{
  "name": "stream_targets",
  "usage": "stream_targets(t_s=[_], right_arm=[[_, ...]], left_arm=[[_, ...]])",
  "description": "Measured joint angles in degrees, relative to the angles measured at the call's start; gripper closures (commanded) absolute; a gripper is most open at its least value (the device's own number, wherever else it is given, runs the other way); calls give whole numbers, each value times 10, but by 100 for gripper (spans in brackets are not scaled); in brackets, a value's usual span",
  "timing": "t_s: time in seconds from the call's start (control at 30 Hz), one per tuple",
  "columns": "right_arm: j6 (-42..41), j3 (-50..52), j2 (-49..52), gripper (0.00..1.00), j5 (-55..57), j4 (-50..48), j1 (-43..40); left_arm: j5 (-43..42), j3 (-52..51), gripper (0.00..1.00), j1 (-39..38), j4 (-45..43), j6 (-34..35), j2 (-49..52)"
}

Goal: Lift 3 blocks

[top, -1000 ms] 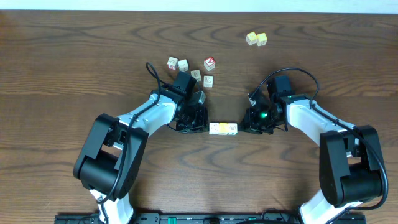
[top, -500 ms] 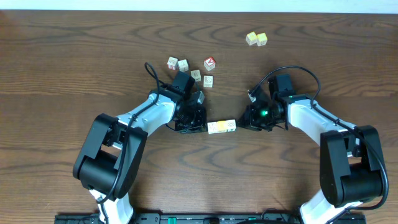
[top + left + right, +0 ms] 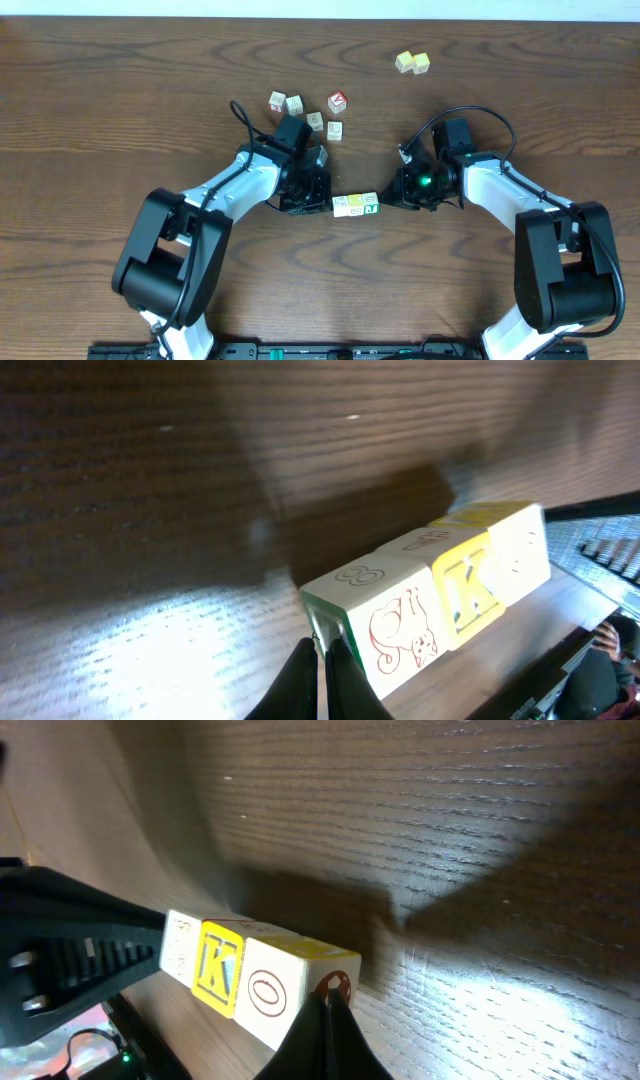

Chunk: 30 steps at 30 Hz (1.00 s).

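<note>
The 3 blocks (image 3: 355, 205) form one short row between my two arms at the table's middle. In the left wrist view the row runs from a whitish cube with a cat drawing (image 3: 395, 635), through a yellow K cube (image 3: 467, 593), to a whitish cube (image 3: 522, 552). My left gripper (image 3: 322, 652) is shut, its tips pressed against the near end. My right gripper (image 3: 328, 1002) is shut and presses the other end, on a whitish cube with a red ring (image 3: 278, 994). The row casts a dark shadow apart from itself and appears to hang above the wood.
A red-faced cube (image 3: 338, 101) and several whitish cubes (image 3: 294, 104) lie clustered behind the left arm. Two pale yellow cubes (image 3: 412, 62) sit as a pair at the back right. The table's far edge (image 3: 320, 18) runs along the top.
The row of blocks has shifted slightly left and tilted between the two grippers, and a green letter face now shows at its right end. Both grippers stayed shut.
</note>
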<state>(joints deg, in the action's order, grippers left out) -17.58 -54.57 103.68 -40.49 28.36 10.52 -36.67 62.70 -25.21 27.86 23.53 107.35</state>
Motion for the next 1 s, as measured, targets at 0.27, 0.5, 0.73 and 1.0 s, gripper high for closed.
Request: stream_targets(t_s=[0.27,0.5,0.73,1.0], right_arm=[[0,0,0,99,-3,-4,0],[-7,0,0,99,-27,-22,-2],[-15,0,-10,99,-40,-22,-2],[-17,0,-41,99,-45,-16,-2]], left_arm=[[6,0,93,0,1,0,-13],[16,0,93,3,4,0,-13],[21,-2,93,4,6,0,-14],[28,-5,93,5,9,0,-53]])
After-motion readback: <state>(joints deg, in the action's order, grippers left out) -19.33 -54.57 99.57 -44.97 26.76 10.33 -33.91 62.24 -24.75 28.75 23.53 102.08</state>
